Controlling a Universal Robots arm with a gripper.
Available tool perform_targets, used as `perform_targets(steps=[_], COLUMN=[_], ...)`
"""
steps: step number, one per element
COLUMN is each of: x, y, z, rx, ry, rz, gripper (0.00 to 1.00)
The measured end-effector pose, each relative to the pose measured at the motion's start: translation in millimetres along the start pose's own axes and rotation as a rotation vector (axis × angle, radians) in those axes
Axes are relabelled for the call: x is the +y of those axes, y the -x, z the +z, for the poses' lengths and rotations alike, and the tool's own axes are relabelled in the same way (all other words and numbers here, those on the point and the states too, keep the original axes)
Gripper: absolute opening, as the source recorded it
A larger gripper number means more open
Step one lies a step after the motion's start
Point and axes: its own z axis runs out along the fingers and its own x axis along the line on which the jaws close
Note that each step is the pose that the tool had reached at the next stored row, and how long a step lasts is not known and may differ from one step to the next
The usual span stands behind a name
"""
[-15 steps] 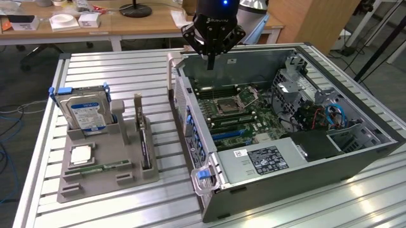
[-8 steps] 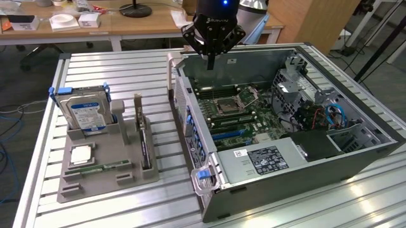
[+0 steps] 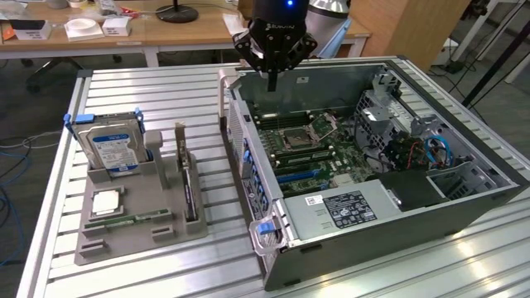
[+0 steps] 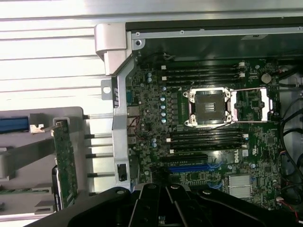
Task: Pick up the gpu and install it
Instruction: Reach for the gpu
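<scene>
While my gripper (image 3: pixel 272 79) hung shut and empty over the open PC case's (image 3: pixel 373 248) far end, I saw the gpu (image 3: pixel 188 186) on edge in the grey holder tray (image 3: pixel 133 233), off to the exterior view's left, long axis parallel to the case's side.

Slatted metal worktop (image 3: pixel 157 93) in an office
Wooden desk (image 3: pixel 178 36) behind; wooden cabinet (image 3: pixel 418 28) at the exterior view's right; grey floor (image 3: pixel 25 118).
</scene>
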Motion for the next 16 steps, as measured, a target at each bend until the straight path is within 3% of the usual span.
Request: perform_targets(steps=[16], x=[-1.4], y=[-14.9], z=[-0.4], rx=[0.0000], ry=[0.0000], rz=[0.000], gripper=[0.11])
